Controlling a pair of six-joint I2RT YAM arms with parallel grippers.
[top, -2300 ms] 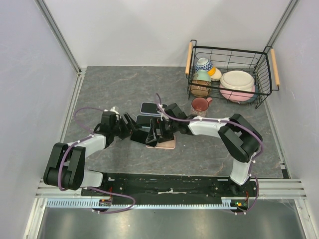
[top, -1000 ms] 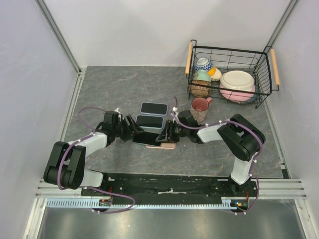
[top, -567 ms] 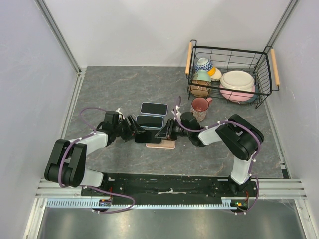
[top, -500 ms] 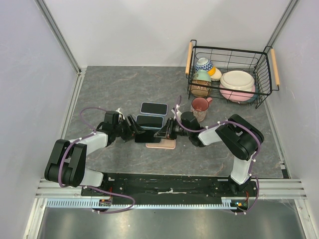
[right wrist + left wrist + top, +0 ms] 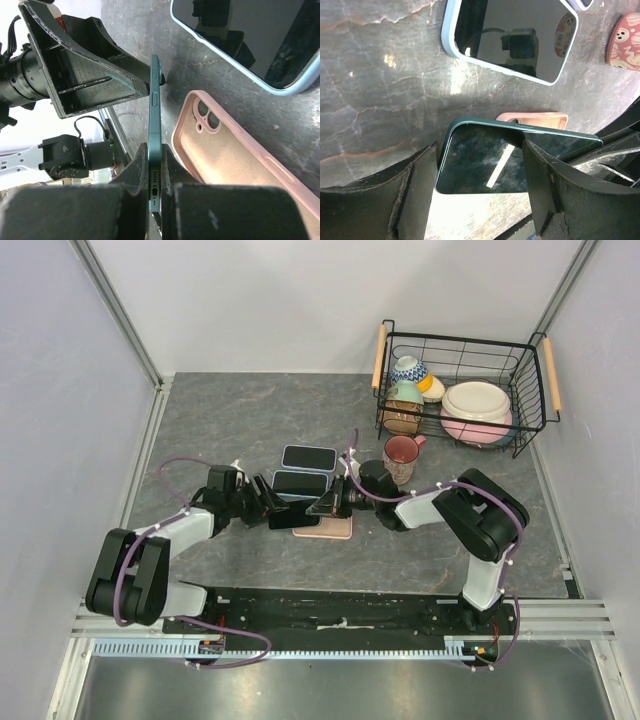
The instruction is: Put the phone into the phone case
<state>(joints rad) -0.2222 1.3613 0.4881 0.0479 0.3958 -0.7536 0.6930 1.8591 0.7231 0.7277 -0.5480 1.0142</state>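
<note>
Phone [image 5: 485, 165], dark green, is held at the left end of the pink phone case [image 5: 235, 160], partly over it and not seated in it.

Right gripper [image 5: 326, 506] reaches in from the case's right side. Its fingers [image 5: 132, 175] are pressed against both faces of the phone at the charging-port end, a firm pinch.

Left gripper [image 5: 272, 512] sits left of the case with its fingers [image 5: 415, 190] spread wide and the phone's other end between them. One fingertip looks to touch the phone, but actual contact can't be confirmed from these angles.

The case lies flat, open side up, with the camera cut-out toward the left arm.

- Just behind the case: blue-cased phone [image 5: 300, 483], screen up, with a second cased phone [image 5: 308, 456] behind that.
- Behind-right of the case: mug [image 5: 403, 453].
- Farther behind-right: wire basket [image 5: 455, 338] holding crockery.
</note>
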